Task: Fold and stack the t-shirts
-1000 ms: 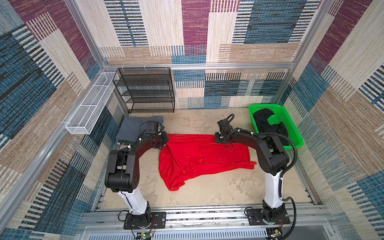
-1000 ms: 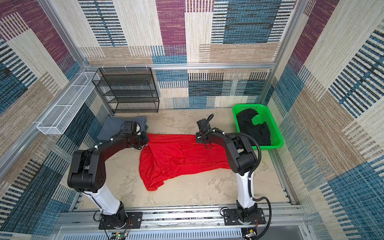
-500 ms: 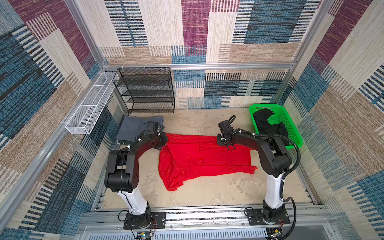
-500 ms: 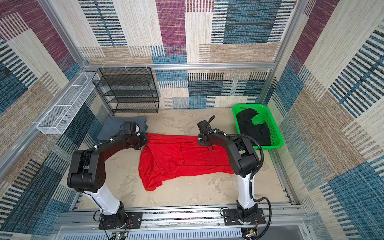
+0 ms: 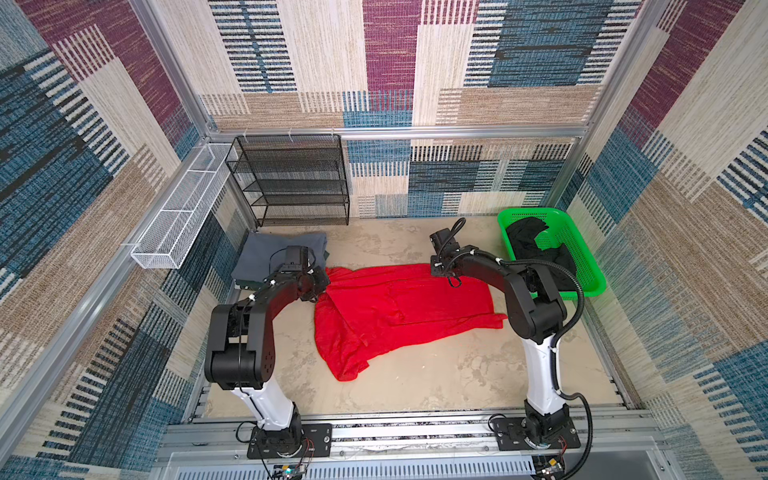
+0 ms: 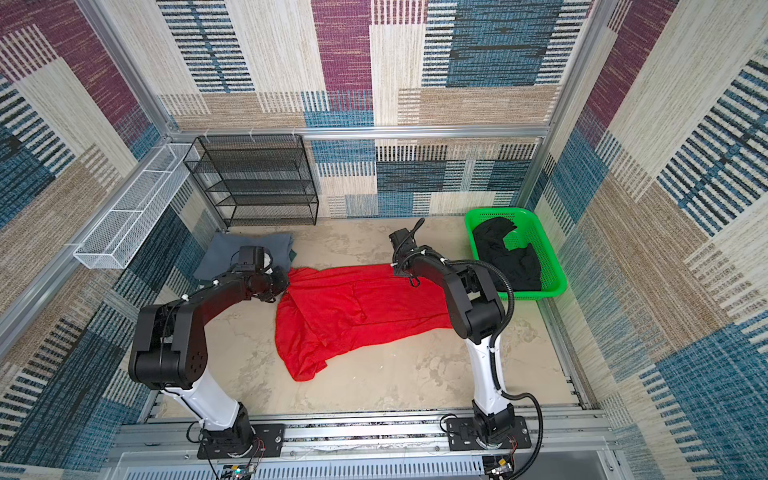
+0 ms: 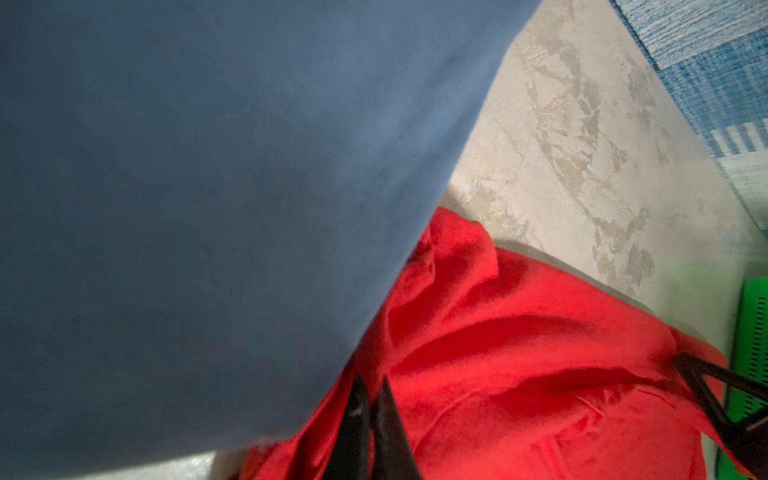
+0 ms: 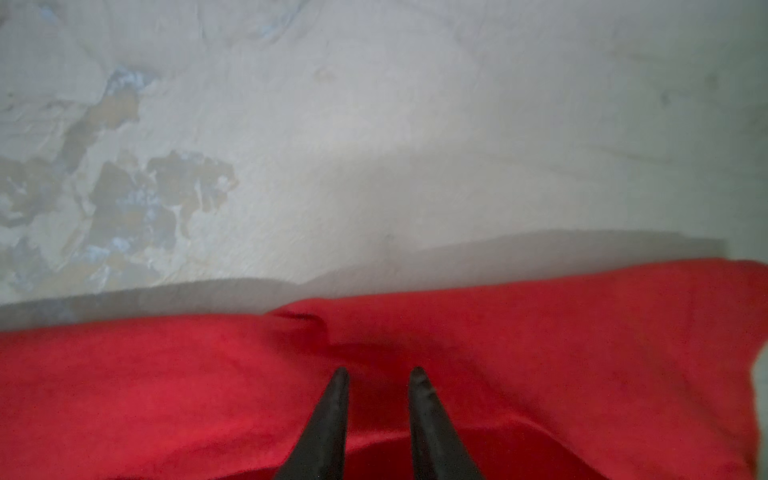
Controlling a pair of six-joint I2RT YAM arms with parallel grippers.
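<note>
**Red shirt stretched between the two arms, scene nearly unchanged**

In both top views the red t-shirt (image 5: 399, 307) (image 6: 353, 307) lies spread across the middle of the frame on the table (image 5: 415, 386). Its outline is almost as it was half a second ago, with one tail trailing toward the lower middle. The left gripper (image 5: 322, 284) sits at the shirt's upper left corner and the right gripper (image 5: 440, 268) at its upper right corner, both about where they were. The grey t-shirt (image 5: 266, 253) lies flat left of centre, partly under the left arm. At the right of the frame the green basket (image 5: 582, 293) holds the black t-shirt (image 5: 536, 245), crumpled.

In the left wrist view the left gripper (image 7: 372, 386) is closed, its tips almost meeting on a thin pinch of the red t-shirt (image 7: 540, 353), which bunches around them. The grey t-shirt (image 7: 208, 208) fills much of this view, its edge just beside the red cloth. A sliver of the green basket (image 7: 752, 332) shows past the red cloth.

In the right wrist view the right gripper (image 8: 378, 374) has its fingers (image 8: 332, 415) apart with a clear gap, gripping nothing. The tips are over the red t-shirt (image 8: 166, 374) near its edge, with bare table beyond. Whether they touch the cloth cannot be told.
</note>
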